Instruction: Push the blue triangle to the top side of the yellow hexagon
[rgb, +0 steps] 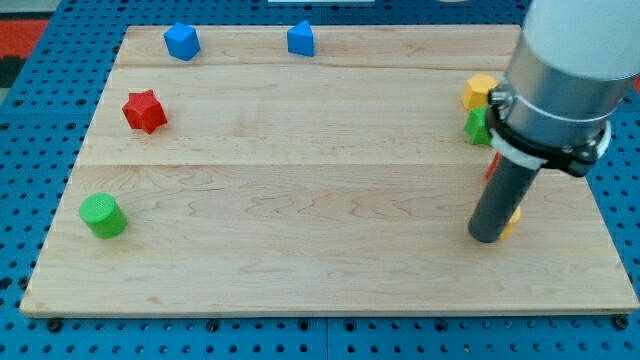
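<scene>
The blue triangle sits near the top edge of the wooden board, near the middle. A yellow block, hexagon-like, lies at the view's right, near the arm. My tip rests on the board at the lower right, far below and right of the blue triangle and well below that yellow block. A second yellow block peeks out just right of the tip, touching or nearly touching it and mostly hidden, so its shape cannot be told.
A second blue block sits at the top left. A red star and a green cylinder lie at the left. A green block sits under the yellow one. A red block is mostly hidden behind the arm.
</scene>
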